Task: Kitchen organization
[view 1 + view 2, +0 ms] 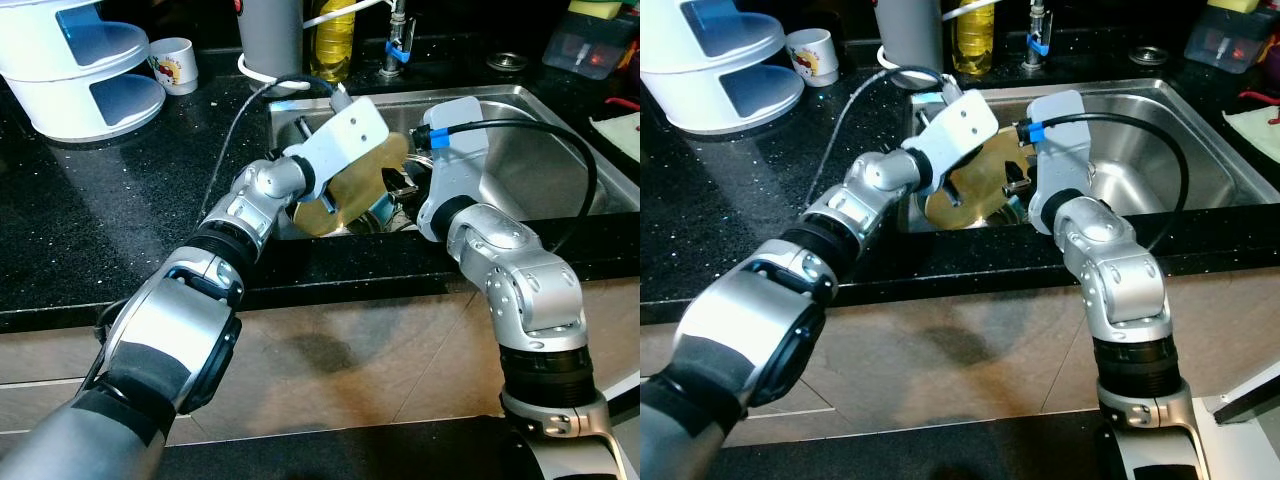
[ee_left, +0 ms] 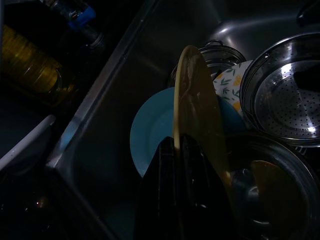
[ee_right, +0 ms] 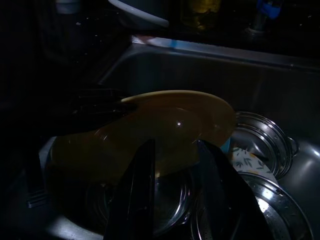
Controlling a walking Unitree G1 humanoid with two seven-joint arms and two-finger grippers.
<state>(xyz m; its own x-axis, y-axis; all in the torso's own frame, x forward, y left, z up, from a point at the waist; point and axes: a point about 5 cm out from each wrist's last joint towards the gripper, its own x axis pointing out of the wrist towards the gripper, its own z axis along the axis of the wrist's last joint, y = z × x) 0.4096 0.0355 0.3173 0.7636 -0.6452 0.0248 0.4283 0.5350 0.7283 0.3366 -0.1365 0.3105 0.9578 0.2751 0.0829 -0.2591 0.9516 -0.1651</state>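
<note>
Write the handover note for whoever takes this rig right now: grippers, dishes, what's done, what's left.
Left gripper: shut on the rim of the yellow plate, held on edge above the sink.
Right gripper: at the same plate, fingers apart around its edge.
In the sink: blue plate, patterned dish, perforated steel strainer, glass lids.
Done: yellow plate lifted.
Left: set it down somewhere, probably on the counter; the other dishes follow.

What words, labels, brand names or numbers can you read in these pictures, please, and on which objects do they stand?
No text can be read.
White mug: a coloured printed picture, any lettering too small to read.
Yellow bottle: no label visible.
Yellow plate, held over the sink by the left gripper: plain, unmarked.
Patterned dish: leaf pattern, no words.
</note>
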